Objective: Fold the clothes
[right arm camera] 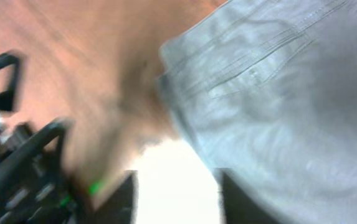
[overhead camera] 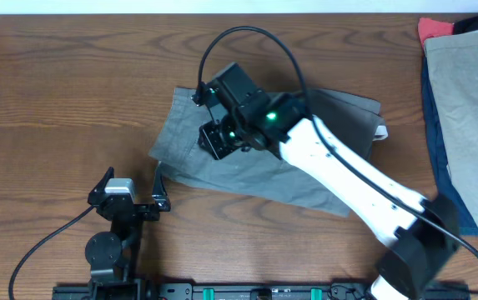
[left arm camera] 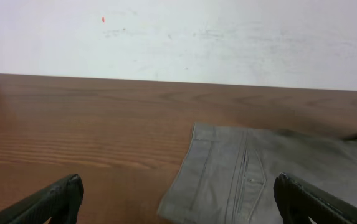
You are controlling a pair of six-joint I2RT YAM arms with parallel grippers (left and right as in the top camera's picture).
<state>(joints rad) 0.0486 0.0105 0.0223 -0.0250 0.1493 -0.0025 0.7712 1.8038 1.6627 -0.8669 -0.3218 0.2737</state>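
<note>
The grey shorts (overhead camera: 247, 171) lie spread flat at the middle of the table, with stitched pocket seams showing. My right gripper (overhead camera: 219, 138) hovers over their left part, near the left edge. In the blurred right wrist view its fingers (right arm camera: 175, 199) stand apart with nothing between them, above the shorts (right arm camera: 278, 106). My left gripper (overhead camera: 134, 193) is open and empty near the table's front, just left of the shorts' near corner. In the left wrist view its fingers (left arm camera: 178, 205) frame the corner of the shorts (left arm camera: 259, 180).
A stack of garments lies at the right edge: beige (overhead camera: 465, 100) on top, navy (overhead camera: 451, 187) below, red (overhead camera: 433, 32) at the back. The right arm (overhead camera: 355, 187) crosses over the shorts. A white wall (left arm camera: 197, 37) lies beyond the table's far edge.
</note>
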